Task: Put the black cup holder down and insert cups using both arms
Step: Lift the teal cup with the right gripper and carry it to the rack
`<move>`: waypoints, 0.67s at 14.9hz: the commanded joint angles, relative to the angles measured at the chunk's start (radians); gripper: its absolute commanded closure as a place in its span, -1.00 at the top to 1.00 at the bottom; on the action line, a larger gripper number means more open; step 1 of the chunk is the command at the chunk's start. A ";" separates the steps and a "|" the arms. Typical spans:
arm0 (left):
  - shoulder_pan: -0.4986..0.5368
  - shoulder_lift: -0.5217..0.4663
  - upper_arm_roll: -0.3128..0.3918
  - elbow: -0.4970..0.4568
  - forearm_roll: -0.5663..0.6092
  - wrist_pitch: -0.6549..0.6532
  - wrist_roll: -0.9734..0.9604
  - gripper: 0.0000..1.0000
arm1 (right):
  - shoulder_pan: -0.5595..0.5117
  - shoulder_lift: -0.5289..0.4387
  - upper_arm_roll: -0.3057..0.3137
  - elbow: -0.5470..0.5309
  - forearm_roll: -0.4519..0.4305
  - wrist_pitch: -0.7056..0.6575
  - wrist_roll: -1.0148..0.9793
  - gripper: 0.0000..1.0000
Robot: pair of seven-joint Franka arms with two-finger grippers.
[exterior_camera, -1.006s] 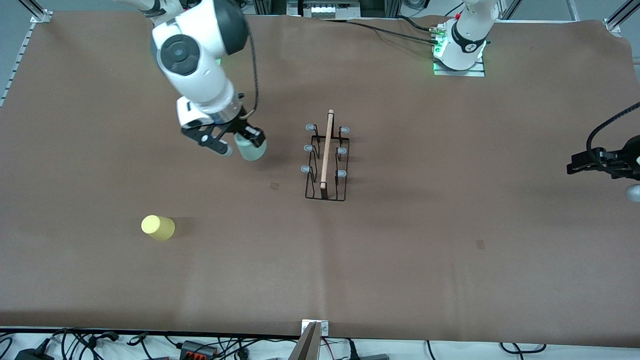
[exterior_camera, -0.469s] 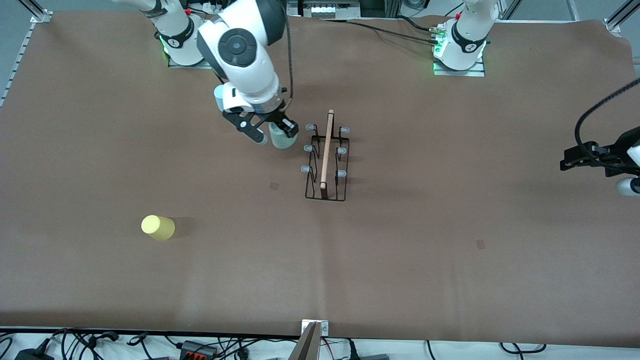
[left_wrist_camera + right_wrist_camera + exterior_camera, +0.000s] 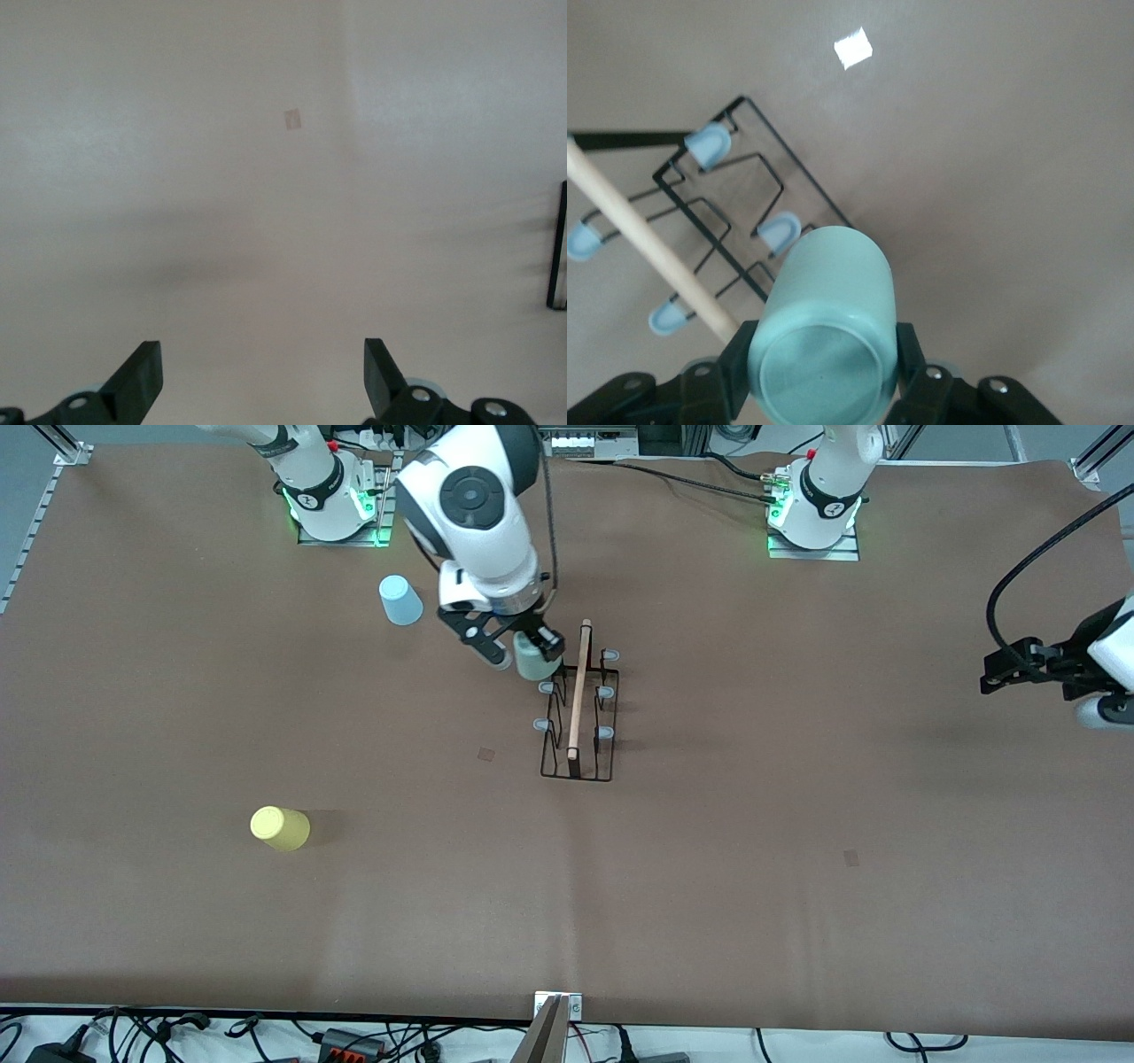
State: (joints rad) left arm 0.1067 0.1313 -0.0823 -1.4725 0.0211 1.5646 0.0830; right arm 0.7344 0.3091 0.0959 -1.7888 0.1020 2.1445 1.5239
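At upper centre of the front view, a mint cup (image 3: 532,661) was pinched by the right gripper (image 3: 516,652) over the black cup holder (image 3: 578,713) — mouth best centred on one peg before lowering. The left gripper (image 3: 997,674) was held spread, waiting at the frame's right edge.

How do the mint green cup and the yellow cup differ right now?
The mint green cup is held in the right gripper over the black cup holder; the yellow cup sits on the table, untouched. They differ in colour. Both are small plain tapered tumblers.
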 commanded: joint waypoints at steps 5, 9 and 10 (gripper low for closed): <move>-0.061 -0.165 0.061 -0.198 -0.027 0.062 0.011 1.00 | 0.007 0.028 0.024 0.039 0.007 -0.005 0.045 -0.38; -0.061 -0.160 0.059 -0.180 -0.027 0.017 0.014 1.00 | 0.013 0.031 0.033 0.031 0.005 -0.008 0.048 -0.38; -0.056 -0.160 0.061 -0.175 -0.024 0.003 0.012 1.00 | 0.014 0.031 0.033 0.029 0.005 -0.008 0.045 -0.38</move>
State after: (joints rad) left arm 0.0506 -0.0298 -0.0301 -1.6718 0.0100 1.6091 0.0830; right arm 0.7419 0.3314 0.1223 -1.7748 0.1020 2.1478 1.5467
